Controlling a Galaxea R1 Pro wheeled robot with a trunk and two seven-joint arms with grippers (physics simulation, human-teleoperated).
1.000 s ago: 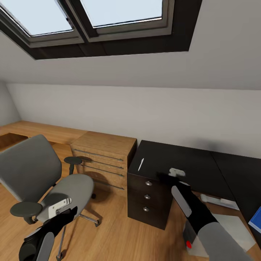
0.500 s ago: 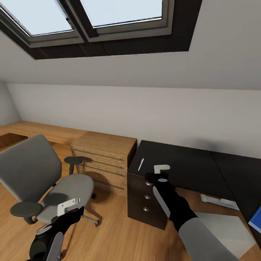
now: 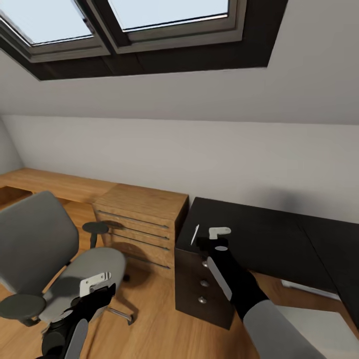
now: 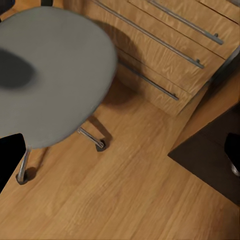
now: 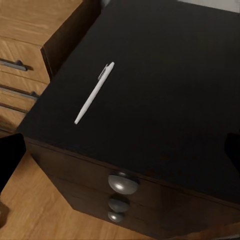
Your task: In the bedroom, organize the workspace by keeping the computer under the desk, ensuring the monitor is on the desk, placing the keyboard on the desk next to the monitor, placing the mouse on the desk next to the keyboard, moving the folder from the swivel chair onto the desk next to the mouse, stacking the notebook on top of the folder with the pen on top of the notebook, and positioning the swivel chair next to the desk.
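A thin white pen lies on the near left corner of the black-topped desk, above its drawers with round silver knobs. My right gripper hovers just right of the pen, over the desk's front edge. It is open, its dark fingers set wide apart with nothing between them. The grey swivel chair stands on the floor at the left, its seat bare. My left gripper hangs open over the seat's front edge.
A light wooden drawer cabinet stands between the chair and the desk. A long wooden worktop runs along the sloped wall at the left. A pale flat strip and a pale computer case are on the wooden floor under the desk.
My right arm swung left along the desk's front edge and stopped beside the pen. The left gripper edged right over the seat. The head camera has shifted slightly.
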